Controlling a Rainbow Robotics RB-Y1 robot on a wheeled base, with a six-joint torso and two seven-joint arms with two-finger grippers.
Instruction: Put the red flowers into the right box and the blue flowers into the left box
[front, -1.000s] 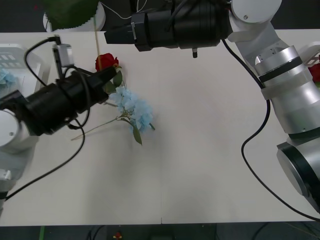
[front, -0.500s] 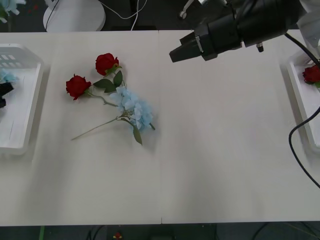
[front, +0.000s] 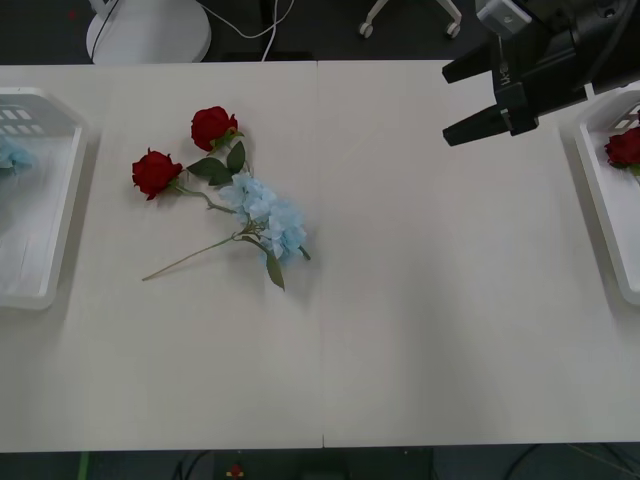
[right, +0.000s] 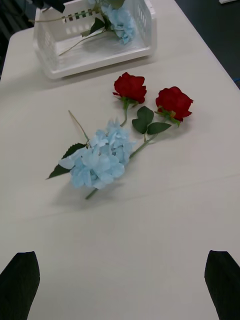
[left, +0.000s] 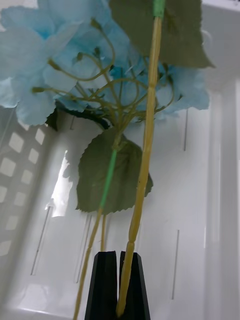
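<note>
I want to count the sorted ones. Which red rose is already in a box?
The rose lying in the right box at the table's right edge. The other two roses lie on the bare table beside a blue flower.

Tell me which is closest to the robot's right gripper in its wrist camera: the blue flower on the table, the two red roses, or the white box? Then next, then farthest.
From the right gripper, open:
1. Blue flower, lying on the table, nearest.
2. Two red roses, side by side just beyond it; too close to rank.
3. Left box, at the far table end, holding blue flowers.
</note>
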